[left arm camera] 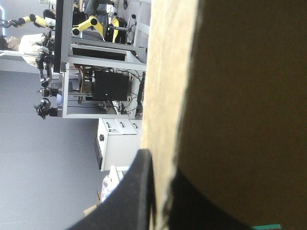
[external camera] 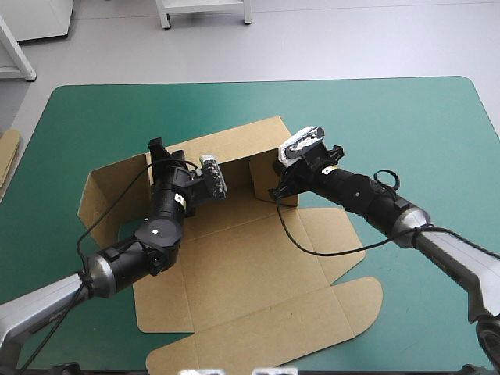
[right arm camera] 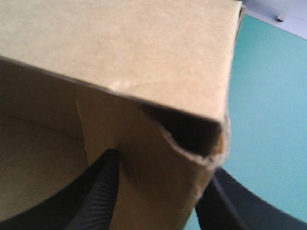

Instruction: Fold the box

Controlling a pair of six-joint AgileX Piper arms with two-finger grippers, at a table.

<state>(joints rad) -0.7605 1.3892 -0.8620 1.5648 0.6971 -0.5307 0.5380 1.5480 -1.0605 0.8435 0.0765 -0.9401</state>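
The box (external camera: 258, 297) is lying mid-table on the teal-green cover (external camera: 406, 125), with its near panels flat toward the robot and its far walls standing up. Over on the left, the left gripper (external camera: 158, 154) is closed beside the board where the back wall (external camera: 226, 144) meets the left flap (external camera: 109, 191). In its wrist view the sheet is running edge-on right beside the closed black fingers (left arm camera: 139, 191). Moving right, the right gripper (external camera: 280, 187) is closing on the short right wall (right arm camera: 158, 182) at the back wall's other end, its fingers straddling the board just under the corner. So the back wall's long axis is running across from gripper to gripper, each arm nearest its own end. I'm judging the next tuck is hinging on that line.
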